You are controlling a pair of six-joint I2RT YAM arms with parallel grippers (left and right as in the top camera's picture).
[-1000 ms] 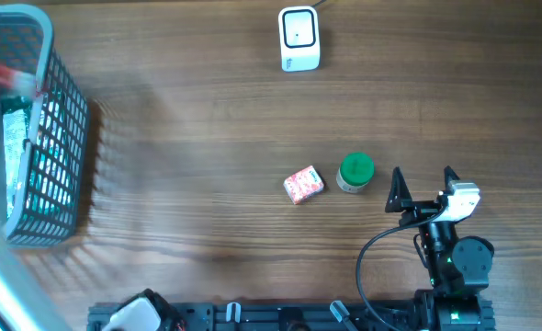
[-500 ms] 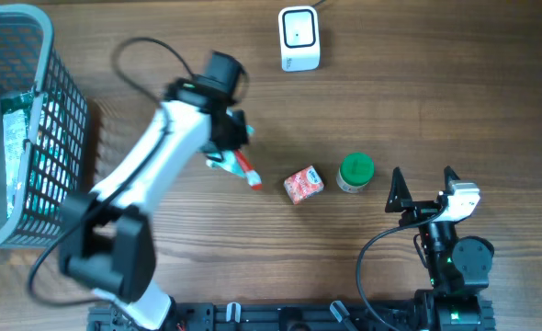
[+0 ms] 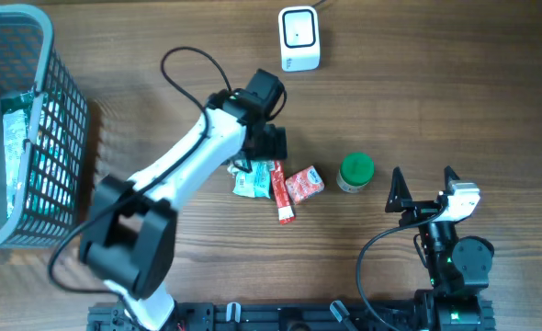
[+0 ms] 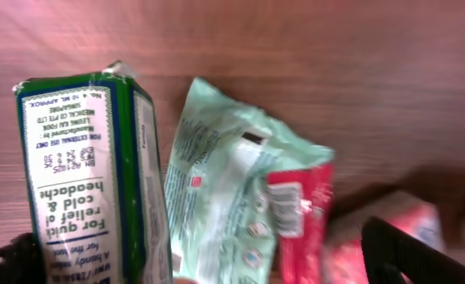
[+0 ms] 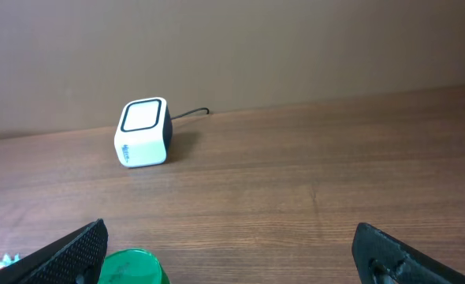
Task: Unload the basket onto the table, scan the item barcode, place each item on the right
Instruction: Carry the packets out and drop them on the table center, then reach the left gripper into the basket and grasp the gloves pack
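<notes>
Far off to the left of the left claw point(image 3: 267, 152), at the edge of the worktop point(image 3: 418, 83): a grey mesh basket point(image 3: 64, 138), with a green foil packet point(image 3: 16, 147) lying inside. Up and slightly right of that claw, well apart from it: the white scanner point(image 3: 299, 39), window facing up, cable running off the top edge. Just to the claw's lower right: a small pink carton point(image 3: 304, 184). Next along, close beside the carton: a green-lidded jar point(image 3: 355, 171). Further right again: the right claw point(image 3: 423, 188), jaws spread wide and holding nothing, with the jar lid low between them in the right wrist view and the scanner well beyond.

Left claw spread apart too, gripping nothing, black fingers point(image 4: 422, 256) at the two lower corners of the left wrist view. Directly below, in the span between them: the mint-green sachet point(image 3: 251, 181) on the wood. At its left in that view: a green-and-blue box point(image 4: 83, 181), very close to the lens. Box flat or leaning: cannot tell.

Sachet: crinkled pale green film with small print, and a red strip point(image 3: 282, 195) against one edge (part of it or a separate stick, unclear), just beside the pink carton. Box: white panel with dark print, "For quick relief of cold" readable upside down.
</notes>
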